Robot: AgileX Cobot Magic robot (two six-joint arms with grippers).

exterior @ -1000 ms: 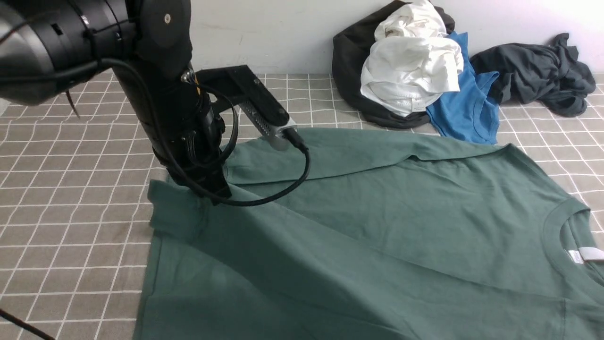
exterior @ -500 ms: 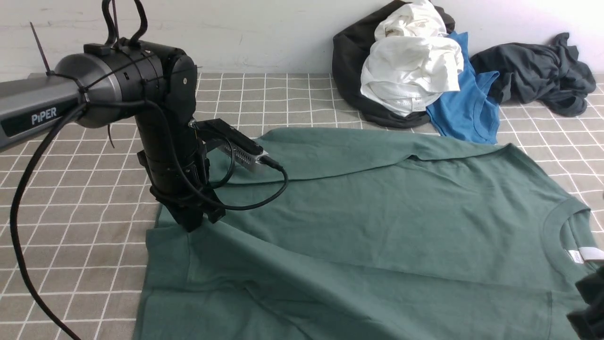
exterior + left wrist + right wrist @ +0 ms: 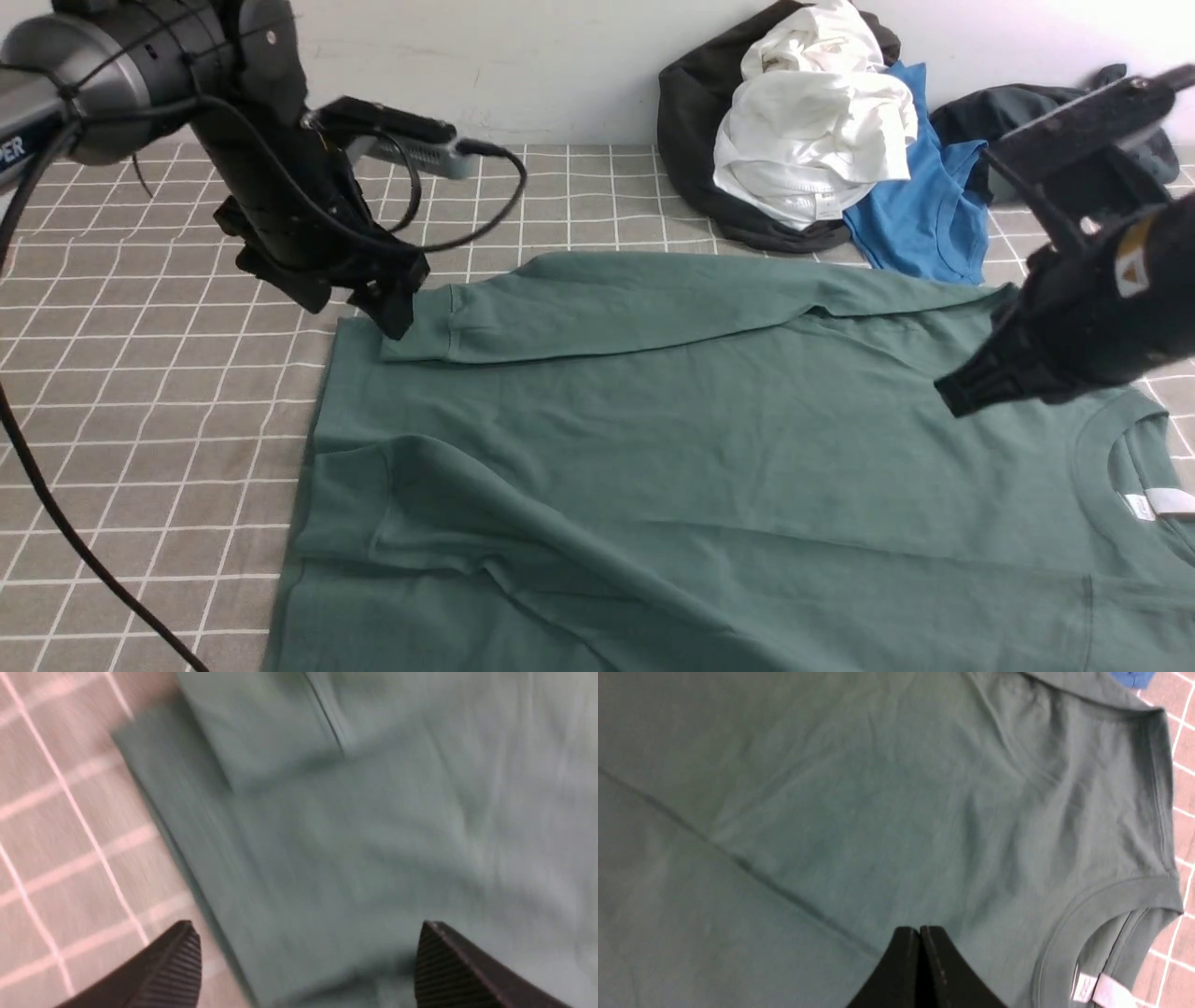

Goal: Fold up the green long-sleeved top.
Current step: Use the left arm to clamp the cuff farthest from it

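Left jaws lifted off smooth green top [image 3: 700,439].

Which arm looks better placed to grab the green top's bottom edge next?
Probably left: the left gripper hovers open at the hem of the green top; the right gripper is shut, above the shoulder near the collar.

left arm [image 3: 121,56]: reaches in from the left, wrist bent downward
left gripper [image 3: 303,966]: fingers [image 3: 170,970] spread wide, nothing between them
right arm [image 3: 1111,299]: slants down toward the left
right gripper [image 3: 920,961]: jaws pressed together, empty
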